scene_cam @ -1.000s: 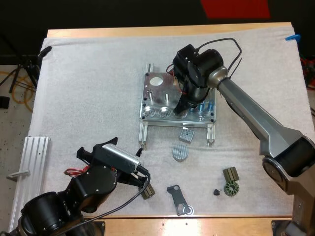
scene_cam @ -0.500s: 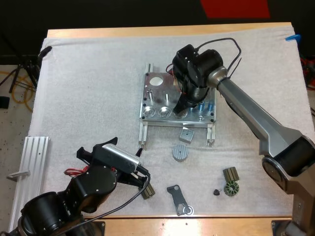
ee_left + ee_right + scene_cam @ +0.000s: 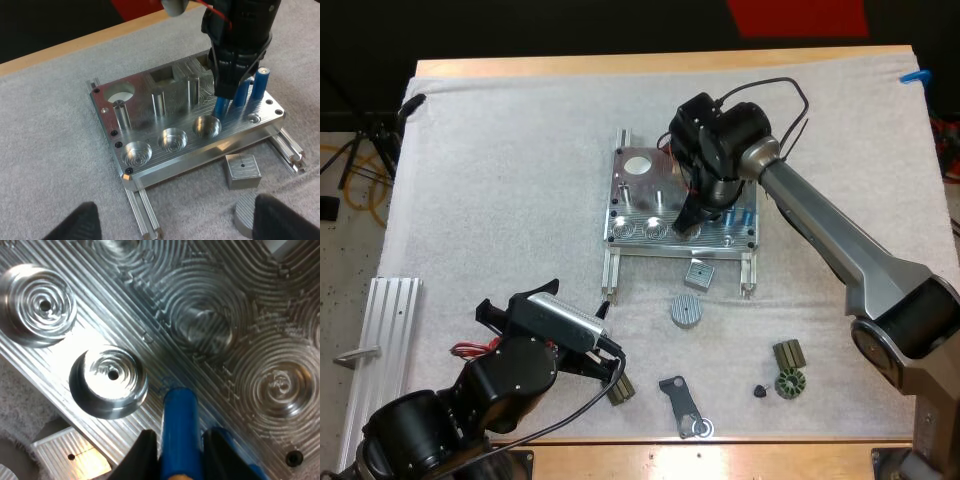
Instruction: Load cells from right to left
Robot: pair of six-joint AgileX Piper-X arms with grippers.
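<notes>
Grasping a blue cell [image 3: 180, 430] in the right claw [image 3: 690, 222], black fingers [image 3: 140, 457] pressed to both its sides, over the metal fixture [image 3: 632, 200] at the middle of the white mat [image 3: 500, 180]. Holding the cell tilted, its lower tip at the fixture's milled top face just beside the rim of the nearest empty round pocket [image 3: 207, 126], not seated in it. Flanked to the right by two more blue cells [image 3: 260, 82] standing upright in the fixture, to the left by two further empty pockets. Poised high at the desk's [image 3: 620, 63] near edge with the left claw [image 3: 172, 225] released, fingers spread and clear of everything. Scattered on the mat in front of the fixture: a small metal block [image 3: 699, 273], a ribbed disc [image 3: 686, 310], a dark bracket [image 3: 682, 405] and a toothed ring [image 3: 788, 383].
</notes>
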